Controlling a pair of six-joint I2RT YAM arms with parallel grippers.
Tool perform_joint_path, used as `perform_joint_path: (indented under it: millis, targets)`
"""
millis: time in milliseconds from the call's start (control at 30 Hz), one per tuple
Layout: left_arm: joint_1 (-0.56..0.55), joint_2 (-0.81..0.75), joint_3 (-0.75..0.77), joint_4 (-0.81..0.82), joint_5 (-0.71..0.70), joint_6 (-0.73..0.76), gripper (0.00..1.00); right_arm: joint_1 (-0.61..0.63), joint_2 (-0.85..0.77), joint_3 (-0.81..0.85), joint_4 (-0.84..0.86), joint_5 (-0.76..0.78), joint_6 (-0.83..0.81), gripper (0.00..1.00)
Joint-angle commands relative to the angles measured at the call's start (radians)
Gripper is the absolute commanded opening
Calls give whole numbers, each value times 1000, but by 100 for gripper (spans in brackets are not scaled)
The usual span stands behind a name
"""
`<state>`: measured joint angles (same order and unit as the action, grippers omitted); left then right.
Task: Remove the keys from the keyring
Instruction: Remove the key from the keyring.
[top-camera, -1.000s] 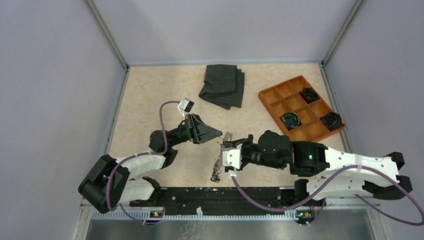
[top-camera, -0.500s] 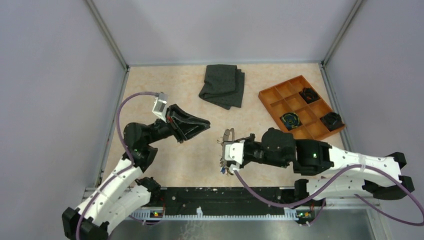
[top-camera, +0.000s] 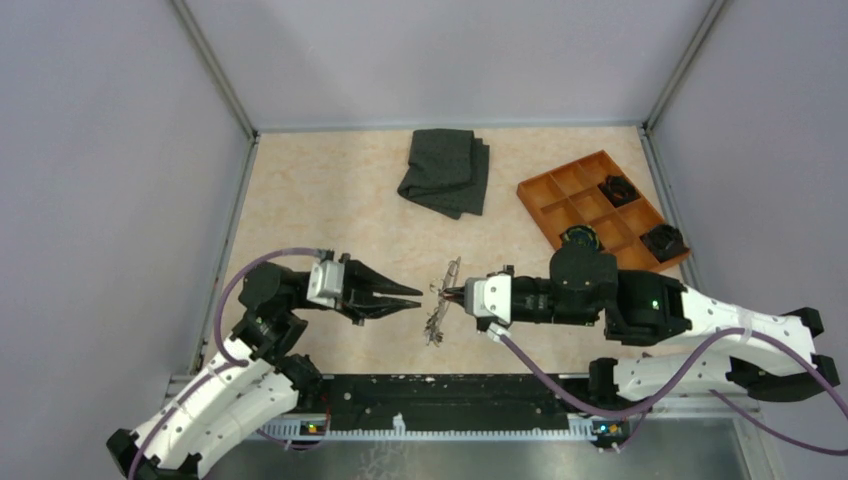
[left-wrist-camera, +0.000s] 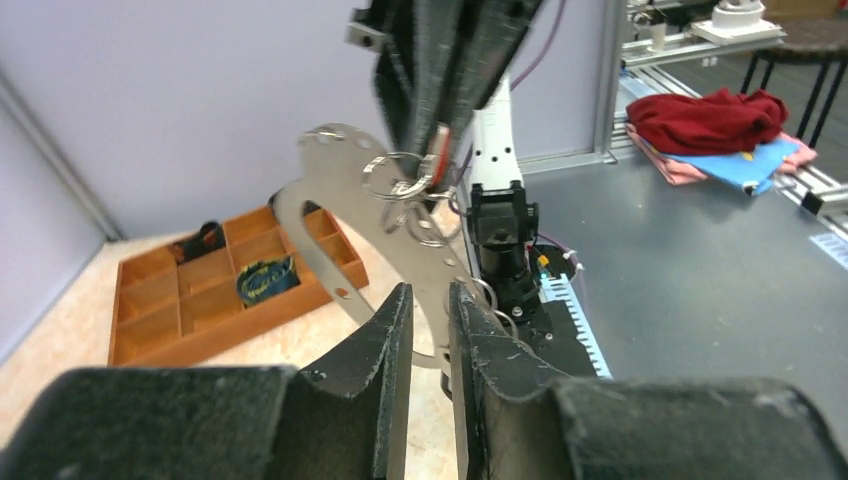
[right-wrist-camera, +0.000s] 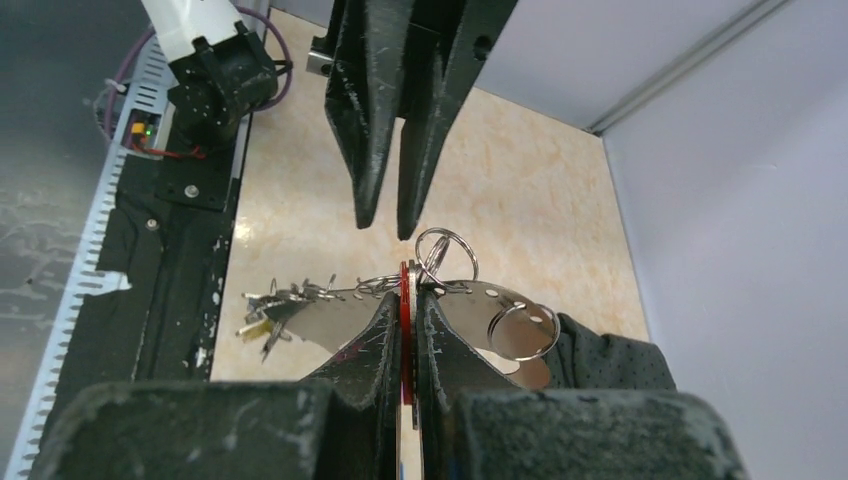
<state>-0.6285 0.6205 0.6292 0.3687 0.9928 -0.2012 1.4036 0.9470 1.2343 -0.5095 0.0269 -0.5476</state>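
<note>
Raised left gripper (top-camera: 418, 294), slightly parted, faces right gripper (top-camera: 450, 295) pinching red plastic key (right-wrist-camera: 405, 308).

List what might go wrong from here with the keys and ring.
1. The right gripper pinches only a thin red piece beside the pale curved metal keyring band; a tug may twist it loose.
2. The left gripper, jaws barely apart, could push the small wire ring away and set the small dangling metal keys swinging.

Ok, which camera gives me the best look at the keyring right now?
Left wrist: the keyring shows most of its curved band and small rings, held by the right gripper. Right wrist sees it partly hidden behind its own fingers. Top external shows it only small and thin.
</note>
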Motion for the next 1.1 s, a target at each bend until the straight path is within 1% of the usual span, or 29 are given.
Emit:
perform_joint_path:
  millis: [0,67,133,267,433,533,667,800,900,1067]
  targets:
    - [-82,-29,-23,44,5,181,27,-9,-27,75,55,-88,29,0]
    - [-108,-24,-23,49,-37,193,30,-9,-34,72,62,-115,28,0]
    - [-114,-8,-26,93,-37,167,30,-9,-39,68,65,-134,28,0]
    - [-116,32,-58,271,-19,10,31,-10,-39,68,62,-163,23,0]
    - [-117,82,-62,354,1,-162,31,-9,-46,68,60,-179,20,0]
    - [-117,96,-89,471,-4,-279,33,-9,-44,65,51,-178,13,0]
    - [-116,167,-68,546,30,-411,34,-9,-45,56,51,-176,7,0]
    - [-116,238,-84,756,46,-587,33,-10,-45,52,46,-175,6,0]
    - [-116,280,-84,836,45,-661,33,-9,-45,53,42,-176,8,0]
    - [-115,308,-101,943,48,-729,33,-9,-45,51,38,-166,6,0]
